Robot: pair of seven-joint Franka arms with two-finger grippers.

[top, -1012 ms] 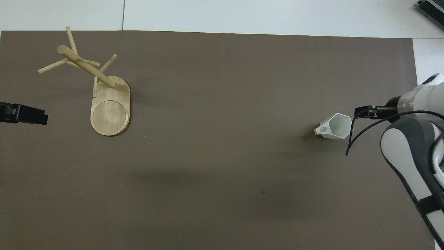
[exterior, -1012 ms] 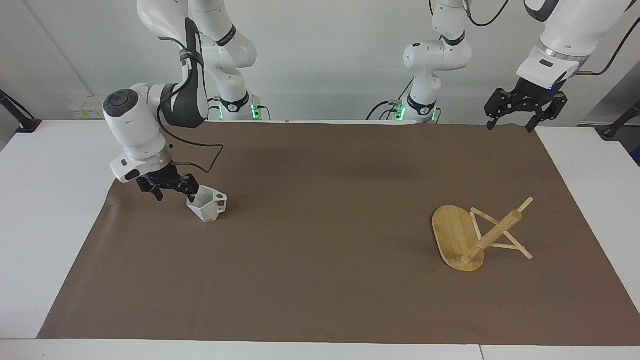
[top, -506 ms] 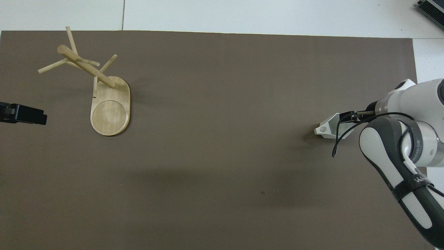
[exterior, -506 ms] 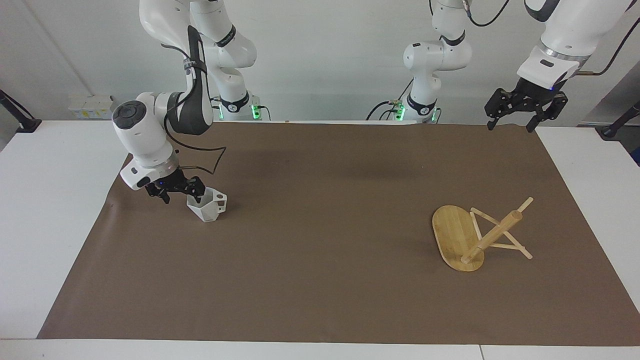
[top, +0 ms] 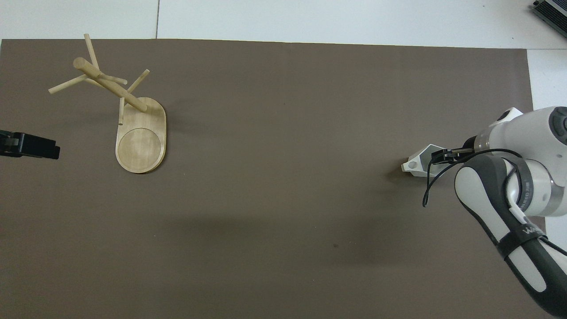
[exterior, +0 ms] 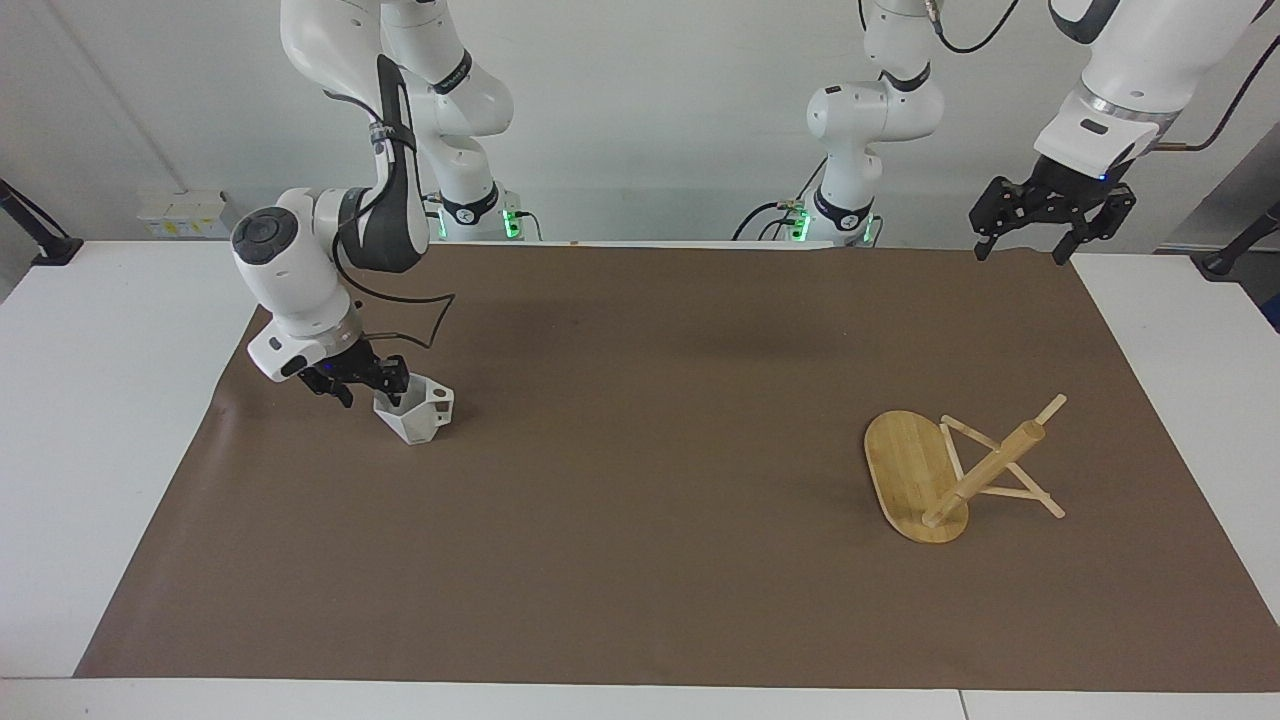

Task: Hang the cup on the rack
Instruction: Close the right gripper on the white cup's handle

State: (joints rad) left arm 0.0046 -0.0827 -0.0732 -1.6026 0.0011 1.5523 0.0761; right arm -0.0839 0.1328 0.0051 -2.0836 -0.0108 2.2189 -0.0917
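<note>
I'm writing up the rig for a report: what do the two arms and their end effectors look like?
Both arms are glossy white with rounded joints and dark grey bands. Each carries a black two-finger end effector: right end effector, left end effector. Black cable loops along the right arm; green lights glow at both bases.

No legible text (strap lettering unreadable).

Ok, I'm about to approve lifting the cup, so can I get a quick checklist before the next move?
1. Right gripper at the cup rim: ok, a fingertip is at the rim wall.
2. Grip firmly closed on the cup: cannot tell.
3. Cup upright on the brown mat: ok.
4. Cup handle free, pointing away from the gripper: ok.
5. Rack standing with pegs free: ok, nothing hangs on it.
6. Left gripper out of the path: ok, waiting open over the mat's edge at its own end.
</note>
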